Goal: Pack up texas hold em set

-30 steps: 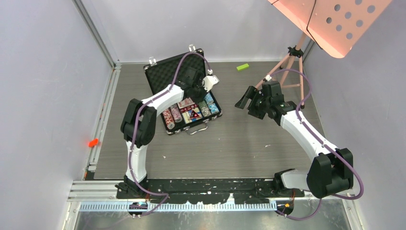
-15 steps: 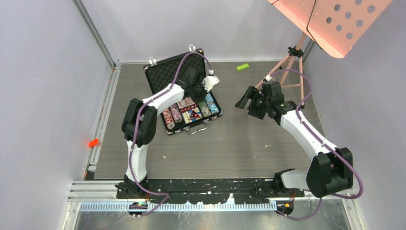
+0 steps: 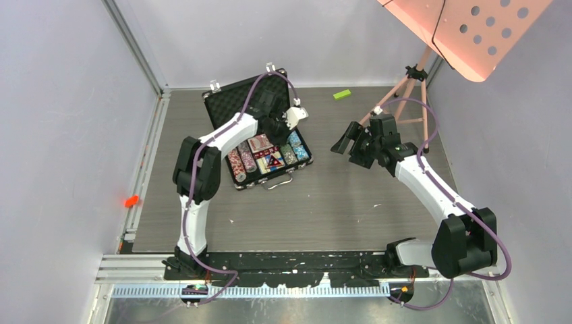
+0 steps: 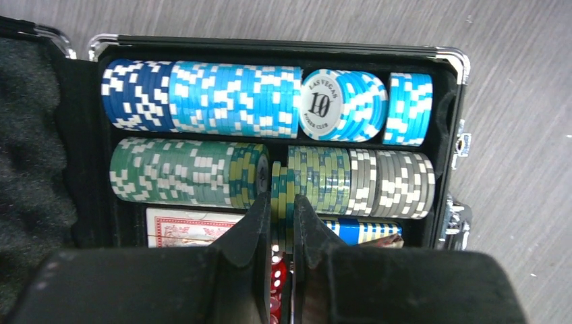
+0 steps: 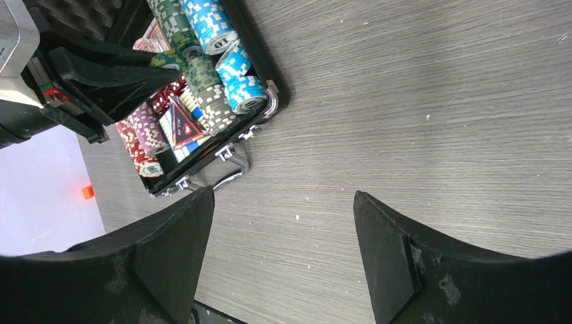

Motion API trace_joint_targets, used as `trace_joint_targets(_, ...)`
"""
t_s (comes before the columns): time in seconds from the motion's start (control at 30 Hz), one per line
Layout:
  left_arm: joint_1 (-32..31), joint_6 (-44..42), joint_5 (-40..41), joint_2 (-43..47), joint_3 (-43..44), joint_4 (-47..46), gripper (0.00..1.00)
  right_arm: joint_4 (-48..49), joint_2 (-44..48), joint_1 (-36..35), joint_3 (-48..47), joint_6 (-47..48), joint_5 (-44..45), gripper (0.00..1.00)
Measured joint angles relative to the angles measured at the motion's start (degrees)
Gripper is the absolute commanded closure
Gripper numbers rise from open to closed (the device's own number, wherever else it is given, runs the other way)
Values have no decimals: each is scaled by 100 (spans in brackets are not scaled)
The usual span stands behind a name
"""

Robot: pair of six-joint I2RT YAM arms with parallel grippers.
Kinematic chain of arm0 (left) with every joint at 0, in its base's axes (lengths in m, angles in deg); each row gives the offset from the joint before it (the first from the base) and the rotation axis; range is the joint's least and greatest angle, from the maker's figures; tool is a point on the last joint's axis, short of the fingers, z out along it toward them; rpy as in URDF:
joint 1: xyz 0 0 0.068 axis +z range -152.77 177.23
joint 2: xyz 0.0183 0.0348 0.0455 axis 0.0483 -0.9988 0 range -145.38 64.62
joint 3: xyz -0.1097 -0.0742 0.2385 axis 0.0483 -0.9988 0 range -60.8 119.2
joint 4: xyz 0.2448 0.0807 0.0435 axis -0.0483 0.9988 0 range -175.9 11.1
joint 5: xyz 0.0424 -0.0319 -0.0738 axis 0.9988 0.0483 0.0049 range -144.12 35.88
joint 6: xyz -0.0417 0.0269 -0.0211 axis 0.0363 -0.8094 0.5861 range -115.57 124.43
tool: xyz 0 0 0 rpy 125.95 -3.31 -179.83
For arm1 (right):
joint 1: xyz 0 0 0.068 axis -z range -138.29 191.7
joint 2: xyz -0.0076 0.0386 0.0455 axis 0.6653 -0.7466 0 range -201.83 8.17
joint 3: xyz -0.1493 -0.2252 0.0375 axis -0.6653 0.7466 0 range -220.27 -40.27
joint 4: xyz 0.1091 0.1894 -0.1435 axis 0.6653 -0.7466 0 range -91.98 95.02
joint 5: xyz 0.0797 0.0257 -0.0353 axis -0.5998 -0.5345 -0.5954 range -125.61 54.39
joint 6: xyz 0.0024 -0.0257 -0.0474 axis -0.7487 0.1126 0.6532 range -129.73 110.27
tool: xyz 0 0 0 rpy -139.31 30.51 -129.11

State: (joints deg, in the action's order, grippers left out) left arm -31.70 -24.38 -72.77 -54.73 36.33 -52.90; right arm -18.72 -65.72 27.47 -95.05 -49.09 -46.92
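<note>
Briefcase (image 3: pixel 233 102) lies open on the desk (image 3: pixel 324 202) toward the far left. Its foam lid leans back and its tray is packed with poker chips (image 3: pixel 295 147). From above, the left jaws hang over the tray's far part, pointed down into it; how they stand cannot be told from here (the wrist hides them). The right jaws hover over bare desk to the right of the case, well apart from it. A small green block (image 3: pixel 342 94) lies near the far edge, and a pink tripod stand (image 3: pixel 403 94) rises at the far right.

From the left wrist, the left jaws are drawn nearly together, their fingers (image 4: pixel 251 233) leaving only a thin slit. They sit right above the middle row of green and grey chips. Greenish chip edges show in the slit, and whether these are nipped I cannot tell. A red-backed card deck (image 4: pixel 192 226) lies just left of the fingers, red dice (image 4: pixel 275 278) show low in the slit, and the blue row lies beyond.

From the right wrist, the right jaws stand wide apart with only bare desk between them. The briefcase sits up and to the left of them, clear of both fingers. Its silver handle (image 5: pixel 233 177) is turned toward the finger at the picture's left (close in the picture, not touching).
</note>
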Motion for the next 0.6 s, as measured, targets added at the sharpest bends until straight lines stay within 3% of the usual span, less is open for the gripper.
trace_joint_targets(0.3, 79, -81, -232, -118, 286, 640, 100, 0, 0, 13, 26, 0, -20, 19)
trace_joint_targets(0.6, 81, 170, 262, -81, 92, 531, 100, 0, 0, 13, 26, -2, -39, 19)
